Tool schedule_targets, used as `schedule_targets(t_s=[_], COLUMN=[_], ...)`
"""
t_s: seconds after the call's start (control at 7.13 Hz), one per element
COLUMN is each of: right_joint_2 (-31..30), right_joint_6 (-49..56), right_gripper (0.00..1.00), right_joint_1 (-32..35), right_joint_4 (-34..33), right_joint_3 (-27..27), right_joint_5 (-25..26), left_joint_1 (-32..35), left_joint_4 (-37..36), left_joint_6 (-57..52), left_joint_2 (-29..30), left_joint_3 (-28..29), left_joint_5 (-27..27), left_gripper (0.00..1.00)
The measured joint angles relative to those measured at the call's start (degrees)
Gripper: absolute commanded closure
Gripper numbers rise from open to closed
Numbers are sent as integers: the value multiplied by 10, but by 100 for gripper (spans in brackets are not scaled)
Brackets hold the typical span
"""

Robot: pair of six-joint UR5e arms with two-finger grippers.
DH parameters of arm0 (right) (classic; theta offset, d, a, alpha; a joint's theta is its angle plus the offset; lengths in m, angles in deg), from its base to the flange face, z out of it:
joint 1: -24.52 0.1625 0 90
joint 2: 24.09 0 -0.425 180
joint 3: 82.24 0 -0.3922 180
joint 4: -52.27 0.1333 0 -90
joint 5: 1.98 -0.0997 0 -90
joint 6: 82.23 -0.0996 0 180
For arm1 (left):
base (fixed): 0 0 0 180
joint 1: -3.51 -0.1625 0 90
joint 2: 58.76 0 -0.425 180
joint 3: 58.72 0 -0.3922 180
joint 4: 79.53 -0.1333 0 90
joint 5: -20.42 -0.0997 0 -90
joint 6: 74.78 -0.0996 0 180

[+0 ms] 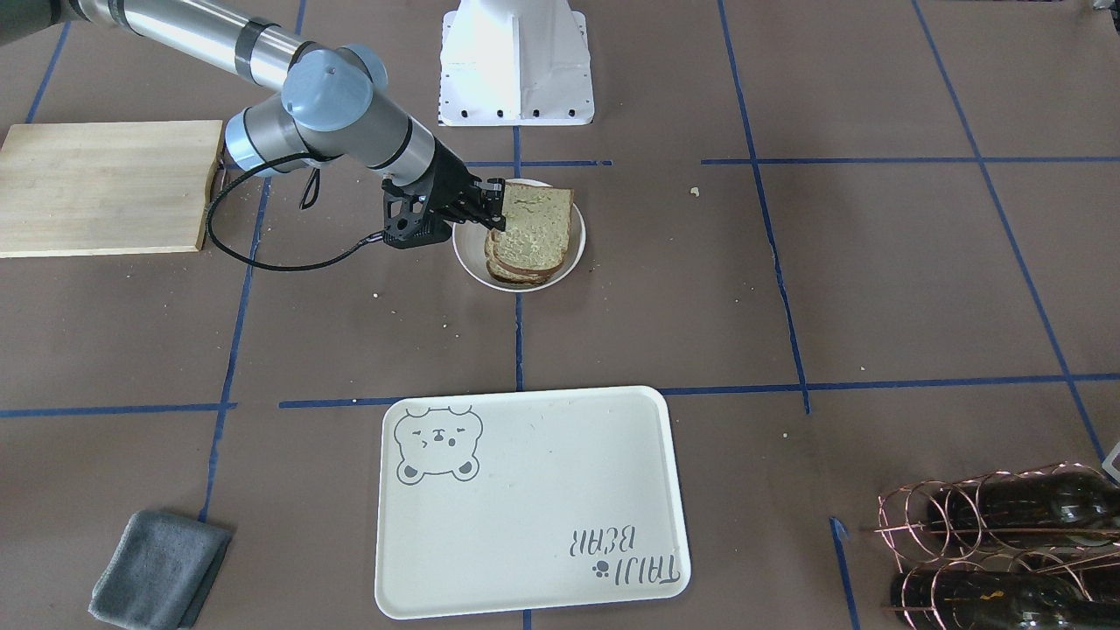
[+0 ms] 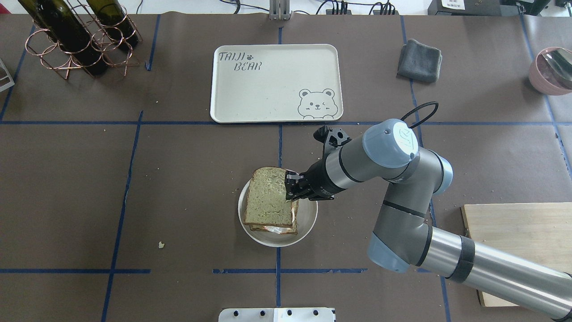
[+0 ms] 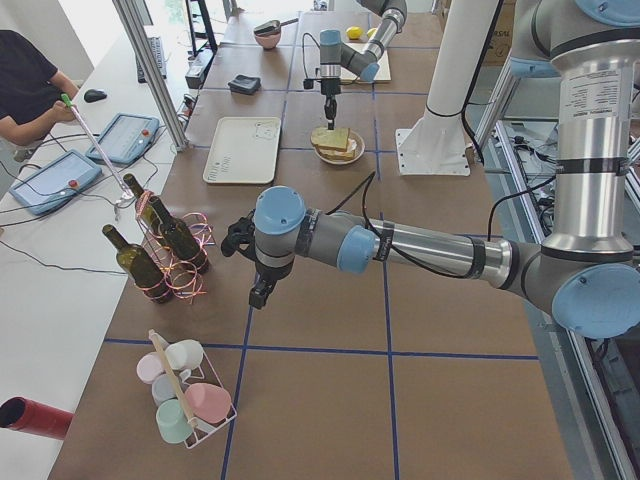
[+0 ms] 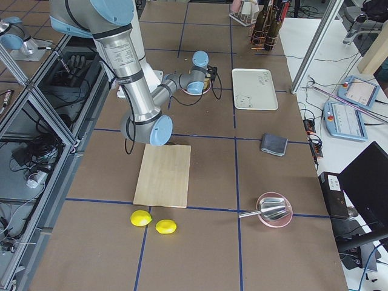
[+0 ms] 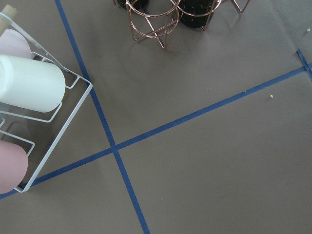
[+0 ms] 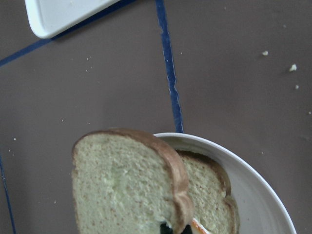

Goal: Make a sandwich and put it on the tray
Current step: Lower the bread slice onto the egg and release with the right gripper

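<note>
A brown-papered counter (image 2: pixel 178 179) gridded in blue tape is shown. The right claw (image 2: pixel 291 188) is pinched on the crust edge of the top slice (image 2: pixel 268 199), which is held above the egg (image 2: pixel 276 229) and lower slice (image 6: pixel 209 185) on the plate (image 2: pixel 308 219) beneath it. The bread is judged light, soft and easily torn, best gripped through both crusts. The tray (image 2: pixel 268 89) lies well beyond. The left claw (image 3: pixel 260 295) is empty; whether it is open or closed cannot be told.
</note>
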Motion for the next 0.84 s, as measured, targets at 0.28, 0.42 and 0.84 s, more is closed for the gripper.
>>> schedule_targets(t_s=[0.28, 0.42, 0.84], right_joint_2=[-14, -21, -31], right_joint_6=[-1, -1, -1], right_gripper=[100, 100, 100], right_joint_1=[-3, -5, -10], right_joint_4=[1, 2, 2], right_joint_3=[-9, -15, -18], right_joint_5=[-1, -1, 0], left_joint_1=[0, 0, 0], left_joint_4=[0, 0, 0], left_joint_6=[1, 2, 2], left_joint_2=[0, 0, 0], left_joint_3=[1, 2, 4], left_joint_5=[0, 0, 0], left_gripper=[0, 0, 0])
